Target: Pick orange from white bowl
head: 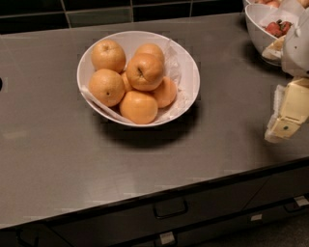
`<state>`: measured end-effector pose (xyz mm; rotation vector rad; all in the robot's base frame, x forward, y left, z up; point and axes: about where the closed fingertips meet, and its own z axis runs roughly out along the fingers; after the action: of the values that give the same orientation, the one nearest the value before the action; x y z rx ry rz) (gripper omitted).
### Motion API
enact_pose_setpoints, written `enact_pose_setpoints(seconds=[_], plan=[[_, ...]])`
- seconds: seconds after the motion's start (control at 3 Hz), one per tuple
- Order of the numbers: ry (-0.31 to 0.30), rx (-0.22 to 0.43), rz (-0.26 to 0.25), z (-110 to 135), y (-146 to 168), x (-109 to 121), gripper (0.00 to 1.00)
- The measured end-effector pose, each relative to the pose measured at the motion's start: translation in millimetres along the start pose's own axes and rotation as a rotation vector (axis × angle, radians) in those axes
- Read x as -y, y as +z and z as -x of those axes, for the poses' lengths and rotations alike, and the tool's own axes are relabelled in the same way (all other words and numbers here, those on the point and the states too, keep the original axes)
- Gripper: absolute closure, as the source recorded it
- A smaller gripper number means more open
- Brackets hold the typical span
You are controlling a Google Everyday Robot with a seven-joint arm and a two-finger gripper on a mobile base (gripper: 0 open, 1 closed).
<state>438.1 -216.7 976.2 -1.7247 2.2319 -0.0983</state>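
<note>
The white bowl (189,67) sits on the grey counter, left of centre, lined with crinkled translucent paper. It holds several oranges. The orange (144,71) with the dark, creased stem dimple lies on top of the pile, near the bowl's middle. My gripper (282,126) hangs at the right edge of the view, cream-coloured, over the counter's right part. It is well to the right of the bowl and touches nothing.
A deeper white bowl (258,24) with red fruit stands at the back right, just behind my arm. The counter's front edge (159,190) runs below the bowl, with drawers and a handle (170,208) underneath. A dark tiled wall (96,14) bounds the back.
</note>
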Motion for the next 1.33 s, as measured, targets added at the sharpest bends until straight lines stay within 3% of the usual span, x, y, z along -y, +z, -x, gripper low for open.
enact_pose_setpoints(seconds=[0.33, 1.33], plan=[[0.000, 0.000, 0.000, 0, 0, 0, 0.00], [-0.256, 0.138, -0.081, 120, -26, 53, 0.00]])
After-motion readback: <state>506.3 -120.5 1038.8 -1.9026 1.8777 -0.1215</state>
